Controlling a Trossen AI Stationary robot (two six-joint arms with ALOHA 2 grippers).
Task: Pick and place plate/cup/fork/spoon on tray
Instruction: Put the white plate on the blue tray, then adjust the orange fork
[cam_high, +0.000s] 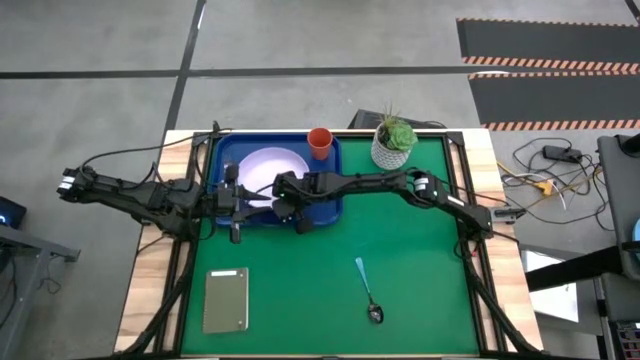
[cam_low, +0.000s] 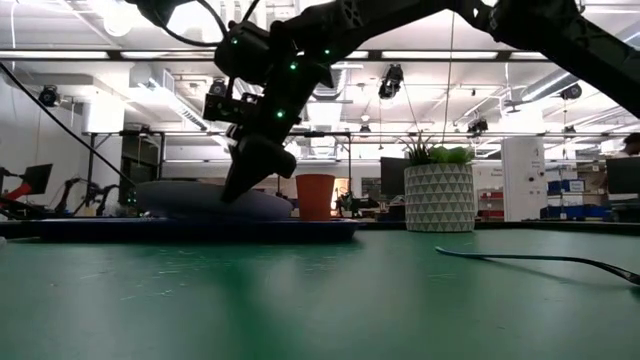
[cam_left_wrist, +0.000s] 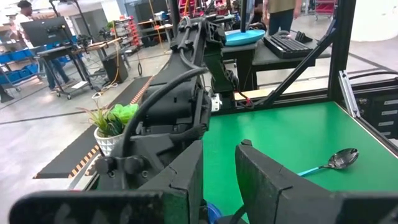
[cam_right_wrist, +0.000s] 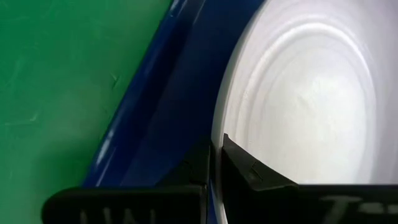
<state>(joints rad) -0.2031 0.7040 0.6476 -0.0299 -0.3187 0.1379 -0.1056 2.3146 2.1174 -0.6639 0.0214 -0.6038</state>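
The pale lavender plate (cam_high: 268, 170) lies in the dark blue tray (cam_high: 226, 150) at the table's far side. The orange-red cup (cam_high: 319, 142) stands upright in the tray's far right corner. The blue-handled spoon (cam_high: 367, 291) lies on the green mat near the front. The fork is hidden. My right gripper (cam_high: 288, 192) is over the tray at the plate's near right rim, shut on it. My left gripper (cam_left_wrist: 219, 171) is a little open and empty, at the tray's near left side (cam_high: 236, 203), pointing toward the table's right. My right gripper has the plate's rim (cam_right_wrist: 216, 134) between its two fingers, one finger (cam_right_wrist: 252, 174) over the plate's inner face and the other on the tray side. The fingers come slanting down from the table's right. In the low view the plate (cam_low: 200, 198) sits low on the tray.
A white pot with a green plant (cam_high: 393, 143) stands at the far edge, right of the tray. A grey-green slab (cam_high: 226, 299) lies at the near left. Free green mat (cam_high: 420, 250) lies between the tray and the spoon.
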